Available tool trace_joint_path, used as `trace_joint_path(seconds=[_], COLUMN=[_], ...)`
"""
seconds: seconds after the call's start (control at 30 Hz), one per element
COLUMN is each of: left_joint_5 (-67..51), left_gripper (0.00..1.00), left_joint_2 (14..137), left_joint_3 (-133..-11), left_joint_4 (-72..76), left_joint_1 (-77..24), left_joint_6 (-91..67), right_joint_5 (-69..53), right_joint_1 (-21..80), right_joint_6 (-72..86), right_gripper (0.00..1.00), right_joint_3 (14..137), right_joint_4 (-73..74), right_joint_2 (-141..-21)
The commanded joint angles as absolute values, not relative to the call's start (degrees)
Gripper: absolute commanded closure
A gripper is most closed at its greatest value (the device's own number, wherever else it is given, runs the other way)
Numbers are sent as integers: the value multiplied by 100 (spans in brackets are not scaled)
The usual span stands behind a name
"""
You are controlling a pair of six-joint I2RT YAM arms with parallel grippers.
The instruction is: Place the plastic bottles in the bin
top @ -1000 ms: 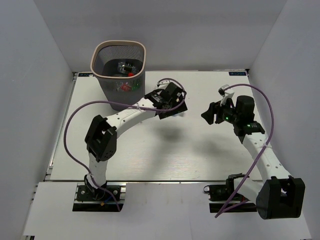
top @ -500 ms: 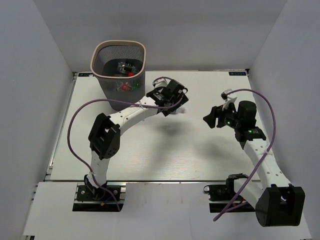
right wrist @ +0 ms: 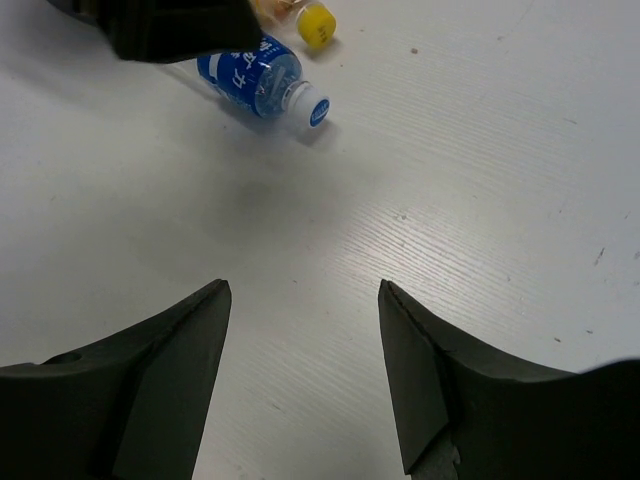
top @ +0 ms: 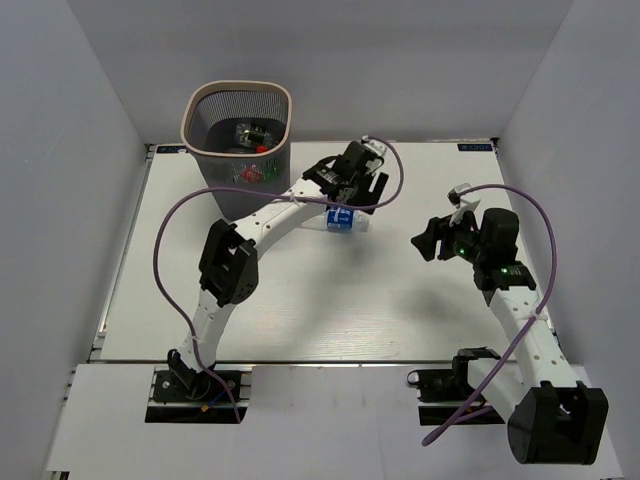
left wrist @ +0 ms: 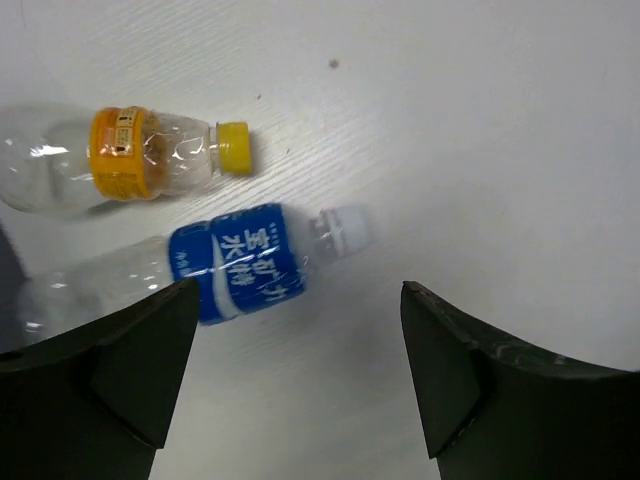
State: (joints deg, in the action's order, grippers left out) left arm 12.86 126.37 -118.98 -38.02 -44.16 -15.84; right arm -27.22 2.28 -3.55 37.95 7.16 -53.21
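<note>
The bin stands at the far left of the table with several bottles inside. A clear bottle with a blue label and white cap lies on the table; it also shows in the left wrist view and the right wrist view. Beside it lies a clear bottle with an orange label and yellow cap. My left gripper is open and empty, hovering above the blue-label bottle. My right gripper is open and empty over bare table, to the right of the bottles.
White walls enclose the table on three sides. The left arm stretches from its base past the bin's right side. Purple cables loop off both arms.
My left gripper has moved toward the back, and the blue-label bottle now shows lying on the table below it. My right gripper has drawn back slightly toward the right.
</note>
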Motion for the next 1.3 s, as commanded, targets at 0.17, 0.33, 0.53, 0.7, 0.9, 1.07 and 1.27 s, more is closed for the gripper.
trace_joint_path(seconds=[0.17,0.33,0.53,0.7,0.9,1.07,1.27], left_joint_5=[782,808,1168,1424,1678,1469,846], left_gripper=[6,5,3,2,1,3,24], left_joint_2=[11531,11602,11978,12374,12761,13061,12649], left_joint_3=[-10583,-10363,-10063,-10116,-10212,-10477,-9706], left_joint_4=[-4403,-4098,-3331,-2998,-2725,-2725,-2892], left_joint_1=[-4623,-4509,-4456,-4403,-4342,-4289,-4429], left_joint_6=[3092,3717,4113,4061,3842,3621,3463], right_joint_5=[-2935,-2971,-2944,-2900,-2926,-3015,-3049], right_joint_1=[132,132,114,97,79,88,79], right_joint_6=[-308,-430,-510,-536,-545,-466,-685], right_gripper=[33,33,33,33,33,33,35], right_joint_3=[3832,4113,4166,4034,4025,4025,4017], right_joint_4=[720,957,1327,1590,1608,1512,1415], right_joint_2=[-5510,-5634,-5502,-5247,-5247,-5326,-5423])
